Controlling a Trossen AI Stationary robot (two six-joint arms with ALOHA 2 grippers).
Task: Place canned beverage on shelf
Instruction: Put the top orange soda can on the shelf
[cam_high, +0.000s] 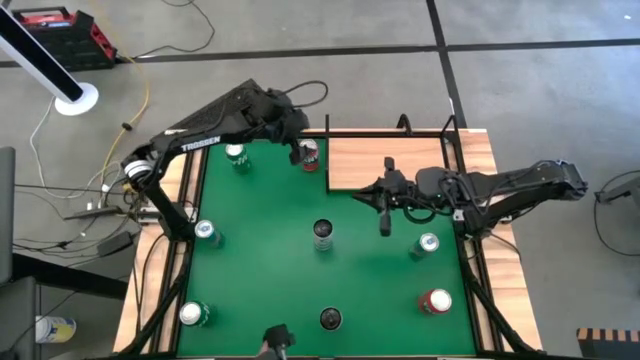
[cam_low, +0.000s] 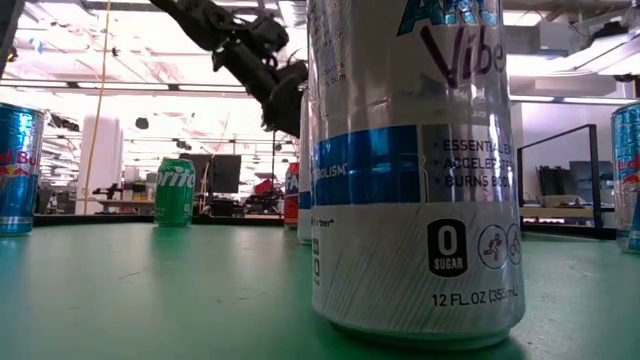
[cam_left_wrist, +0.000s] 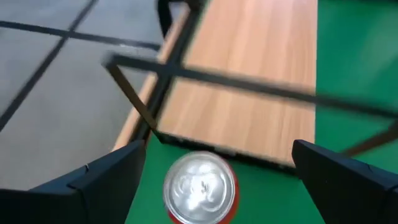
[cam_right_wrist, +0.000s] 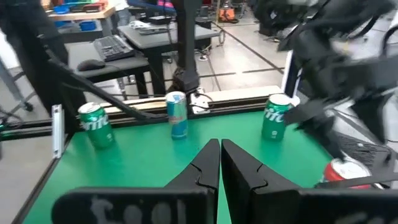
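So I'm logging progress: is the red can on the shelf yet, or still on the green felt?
Still on the felt. The red can stands upright just beside the shelf, lower than the open left gripper jaws.

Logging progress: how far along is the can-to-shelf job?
Done: nothing; the shelf holds no can. In hand: left gripper open, above and short of the red can on the green felt beside the shelf, not gripping. Left: grasp, lift, place. Right gripper shut, waiting near the shelf.

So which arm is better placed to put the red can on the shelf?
Left. Its tool hangs open above and near the red can beside the shelf. The right tool is shut, out over mid-table.
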